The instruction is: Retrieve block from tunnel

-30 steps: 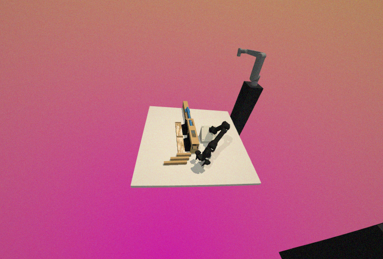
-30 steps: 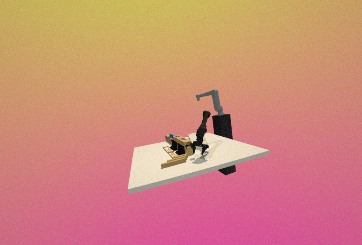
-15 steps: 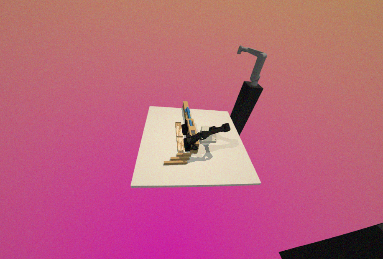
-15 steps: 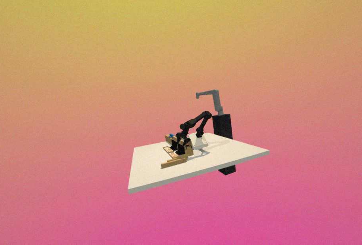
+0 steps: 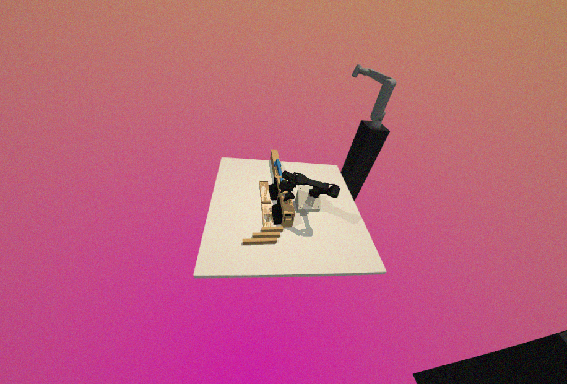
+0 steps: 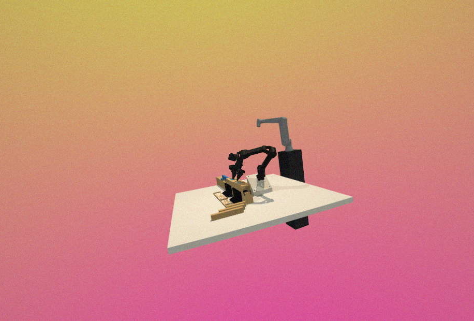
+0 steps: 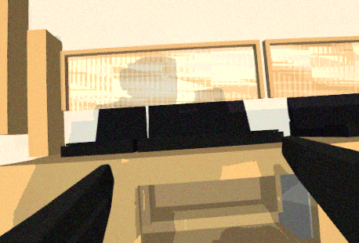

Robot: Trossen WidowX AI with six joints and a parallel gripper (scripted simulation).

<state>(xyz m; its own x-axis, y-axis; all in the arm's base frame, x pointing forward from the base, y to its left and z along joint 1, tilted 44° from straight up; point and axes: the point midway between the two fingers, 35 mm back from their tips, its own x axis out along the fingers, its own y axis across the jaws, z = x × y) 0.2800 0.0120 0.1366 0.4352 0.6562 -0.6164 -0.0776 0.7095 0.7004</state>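
The black parallel-jaw gripper, open and holding nothing, is above the long tan box-shaped tunnel. Top view: blue handle toward twelve o'clock; the small block cannot be made out.

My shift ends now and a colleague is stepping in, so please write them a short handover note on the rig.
Tool: open, nothing held, above the tunnel.
Blue handle: at the tunnel's far end from the three wooden sticks.
Block: I can't make it out.
Done: no block lifted out.
Left: free the block, grasp it, hold it up.
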